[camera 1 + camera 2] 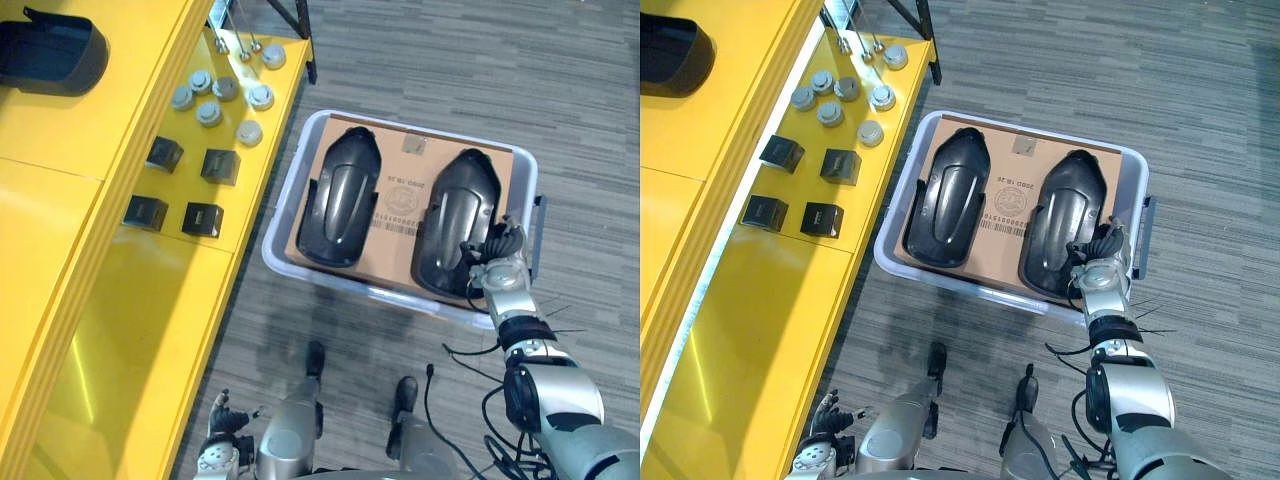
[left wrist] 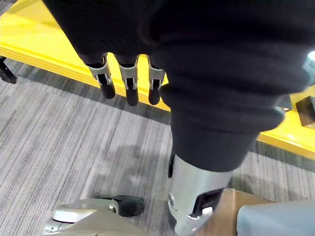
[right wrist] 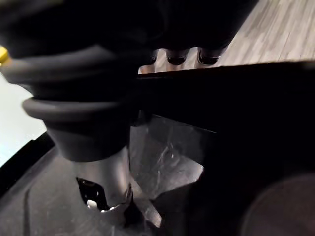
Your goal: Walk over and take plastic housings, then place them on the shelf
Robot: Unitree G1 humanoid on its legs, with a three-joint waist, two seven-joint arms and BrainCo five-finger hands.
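Note:
Two black plastic housings lie side by side on cardboard in a pale bin [image 1: 350,285] on the floor. The left housing [image 1: 340,195] lies free. My right hand [image 1: 497,262] sits at the near right edge of the right housing [image 1: 455,215]. In the right wrist view its fingertips [image 3: 176,57] reach over the dark rim of that housing [image 3: 236,147] while the thumb [image 3: 106,182] is inside it, closing on the rim. A third black housing [image 1: 50,50] rests on the top level of the yellow shelf [image 1: 130,330]. My left hand [image 1: 222,440] hangs low beside the shelf, fingers [image 2: 129,83] relaxed and holding nothing.
On the shelf's lower level lie several small black boxes [image 1: 220,165] and several grey round caps [image 1: 210,95]. A black stand leg [image 1: 305,40] rises behind the bin. Grey striped carpet [image 1: 500,70] lies open beyond and to the right of the bin.

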